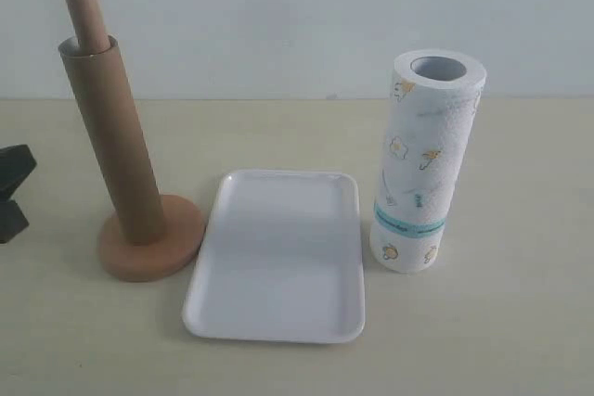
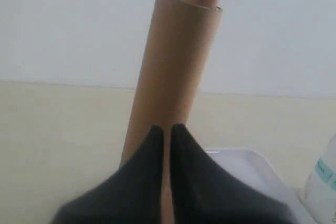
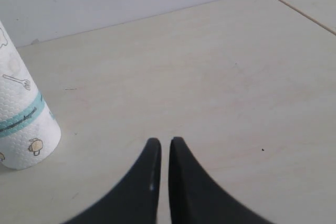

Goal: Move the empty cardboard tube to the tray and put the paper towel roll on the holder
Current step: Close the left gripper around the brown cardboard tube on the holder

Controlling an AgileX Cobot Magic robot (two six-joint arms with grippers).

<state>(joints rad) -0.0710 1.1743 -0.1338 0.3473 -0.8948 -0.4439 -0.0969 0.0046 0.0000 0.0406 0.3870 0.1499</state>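
The empty cardboard tube (image 1: 116,141) (image 2: 170,66) stands slipped over the rod of the wooden holder (image 1: 153,243), whose rounded rod top (image 1: 85,14) pokes out above it. The white tray (image 1: 278,252) lies flat in the middle. To its right, the paper towel roll (image 1: 425,159) (image 3: 21,127) stands upright. My left gripper (image 1: 11,194) (image 2: 166,129) sits at the left edge, shut and empty, short of the tube. In the right wrist view, my right gripper (image 3: 161,142) is shut on nothing above bare table, away from the roll; the exterior view does not show it.
The pale table (image 1: 501,322) runs back to a white wall (image 1: 278,16). A seam line (image 3: 302,11) crosses the table surface in the right wrist view. A corner of the tray (image 2: 247,163) shows beside the left gripper.
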